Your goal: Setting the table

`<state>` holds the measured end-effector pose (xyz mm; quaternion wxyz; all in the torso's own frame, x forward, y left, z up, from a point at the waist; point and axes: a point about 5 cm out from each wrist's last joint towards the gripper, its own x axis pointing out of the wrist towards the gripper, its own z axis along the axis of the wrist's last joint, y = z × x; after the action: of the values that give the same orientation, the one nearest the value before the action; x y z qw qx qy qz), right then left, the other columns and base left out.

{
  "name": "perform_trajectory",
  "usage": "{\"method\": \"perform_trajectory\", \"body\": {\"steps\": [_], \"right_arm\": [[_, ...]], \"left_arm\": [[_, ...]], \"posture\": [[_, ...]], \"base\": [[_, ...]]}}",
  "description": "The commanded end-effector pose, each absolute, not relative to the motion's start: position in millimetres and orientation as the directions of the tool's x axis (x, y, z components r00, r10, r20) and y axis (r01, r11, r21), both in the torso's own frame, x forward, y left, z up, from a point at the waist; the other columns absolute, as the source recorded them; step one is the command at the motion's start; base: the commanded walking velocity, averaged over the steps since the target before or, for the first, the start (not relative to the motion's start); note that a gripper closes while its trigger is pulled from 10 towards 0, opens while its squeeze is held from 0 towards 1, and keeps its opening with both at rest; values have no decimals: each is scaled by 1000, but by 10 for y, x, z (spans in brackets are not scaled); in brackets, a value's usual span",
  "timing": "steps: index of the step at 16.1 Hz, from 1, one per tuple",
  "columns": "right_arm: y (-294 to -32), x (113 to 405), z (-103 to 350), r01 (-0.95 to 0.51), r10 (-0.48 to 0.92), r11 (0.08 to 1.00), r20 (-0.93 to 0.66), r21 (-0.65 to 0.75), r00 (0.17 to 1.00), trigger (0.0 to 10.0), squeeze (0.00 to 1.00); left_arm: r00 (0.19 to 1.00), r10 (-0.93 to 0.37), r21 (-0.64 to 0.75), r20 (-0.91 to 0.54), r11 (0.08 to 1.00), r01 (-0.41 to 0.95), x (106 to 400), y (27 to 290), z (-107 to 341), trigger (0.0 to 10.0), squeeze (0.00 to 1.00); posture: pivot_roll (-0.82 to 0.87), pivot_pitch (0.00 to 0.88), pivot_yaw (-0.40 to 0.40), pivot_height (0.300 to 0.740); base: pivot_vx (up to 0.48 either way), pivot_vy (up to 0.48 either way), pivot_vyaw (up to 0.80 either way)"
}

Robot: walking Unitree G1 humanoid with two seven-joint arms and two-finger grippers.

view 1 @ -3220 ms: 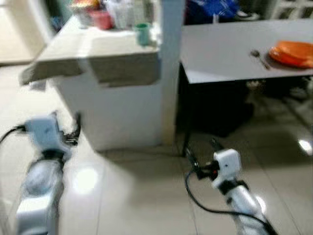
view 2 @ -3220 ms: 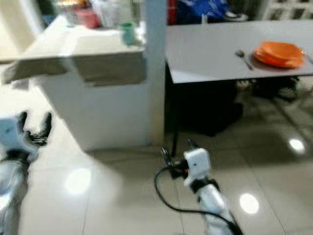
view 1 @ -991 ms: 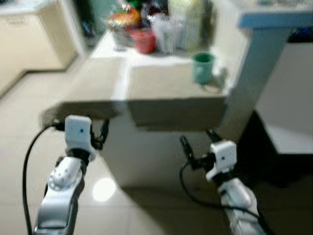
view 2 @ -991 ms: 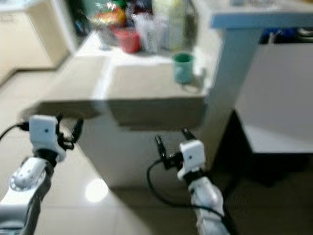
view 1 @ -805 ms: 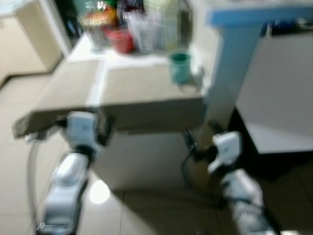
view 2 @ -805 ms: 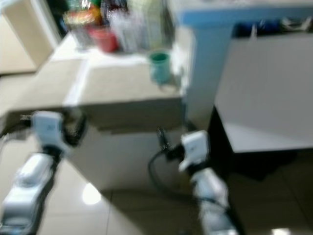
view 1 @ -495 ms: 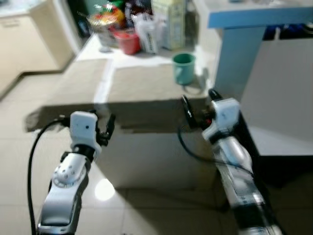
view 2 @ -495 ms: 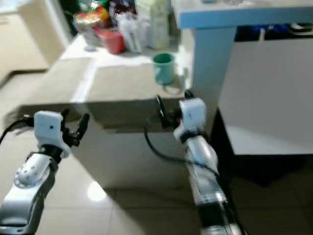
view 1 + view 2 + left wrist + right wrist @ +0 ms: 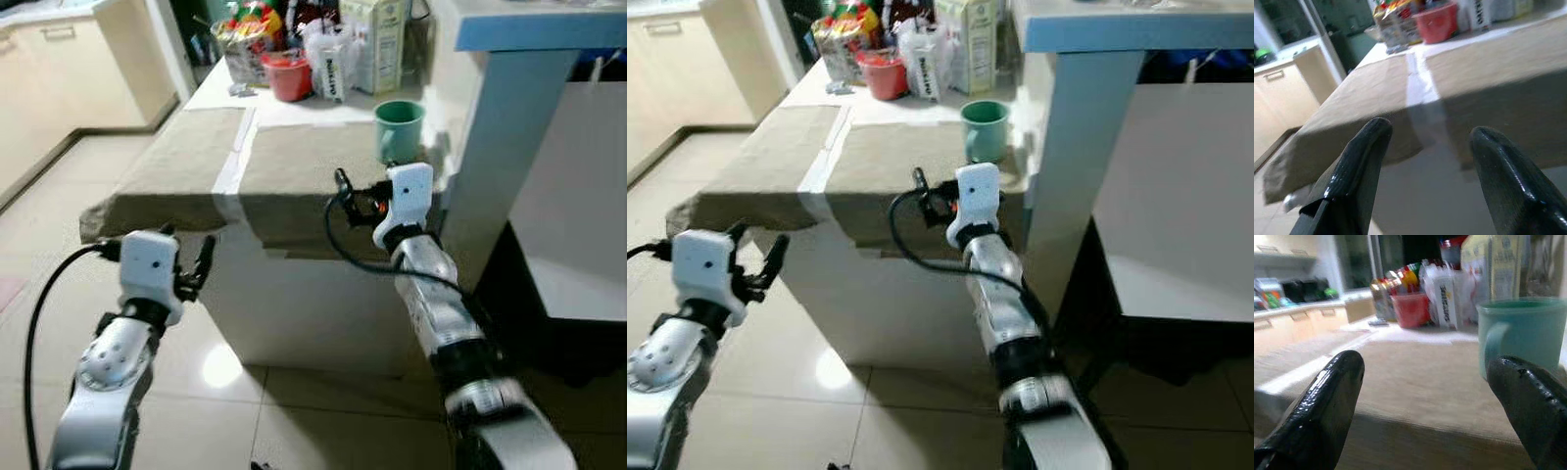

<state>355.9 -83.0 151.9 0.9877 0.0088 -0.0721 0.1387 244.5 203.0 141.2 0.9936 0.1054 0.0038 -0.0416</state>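
Cup (image 9: 400,130): a green mug stood upright on the cloth-covered counter, near its right edge, just beside the pale blue pillar.
Counter (image 9: 167,181): a white block draped in a tan cloth, with a pale strip running front to back across the cloth.
Pillar (image 9: 500,157): pale blue, rose at the counter's right end; a grey table (image 9: 1176,196) lay beyond it.
Right gripper (image 9: 364,186): raised over the counter's front edge, pointed toward the mug but apart from it; fingers (image 9: 1334,396) spread wide, holding nothing.
Left gripper (image 9: 186,255): lower, before the counter's front left corner; fingers (image 9: 1364,161) spread, empty.
Clutter: a red tub (image 9: 290,76), a milk carton (image 9: 380,39) and bags of packets (image 9: 240,34) crowded the counter's far end.
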Motion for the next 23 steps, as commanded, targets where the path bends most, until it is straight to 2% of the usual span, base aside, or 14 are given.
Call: {"method": "perform_trajectory", "body": {"steps": [1,6,13,20,23], "right_arm": [[-846,3648,1581,-240,239,971,154,-12,959,10000,0],[-921,3806,1661,-159,164,986,153,-47,974,10000,0],[-838,3847,1629,-141,149,988,146,-62,978,10000,0],[-910,3893,1646,-106,115,992,142,-72,983,10000,0],[-979,3777,1632,-125,137,990,236,-65,962,10000,0]], "left_arm": [[997,-72,229,-13,971,73,2406,2089,1462,10000,0],[997,-67,243,-30,967,73,2280,2132,1482,10000,0],[997,-64,253,-53,965,76,2210,2162,1492,10000,0],[996,-69,244,-55,966,81,2201,2135,1498,10000,0],[996,-75,229,-55,969,86,2249,2096,1463,10000,0]], "posture": [[12,33,136,740],[55,47,148,740],[61,51,152,740],[56,58,143,740],[21,48,123,740]], "base": [[0,0,0],[0,0,0],[0,0,0],[0,0,0],[0,0,0]]}}
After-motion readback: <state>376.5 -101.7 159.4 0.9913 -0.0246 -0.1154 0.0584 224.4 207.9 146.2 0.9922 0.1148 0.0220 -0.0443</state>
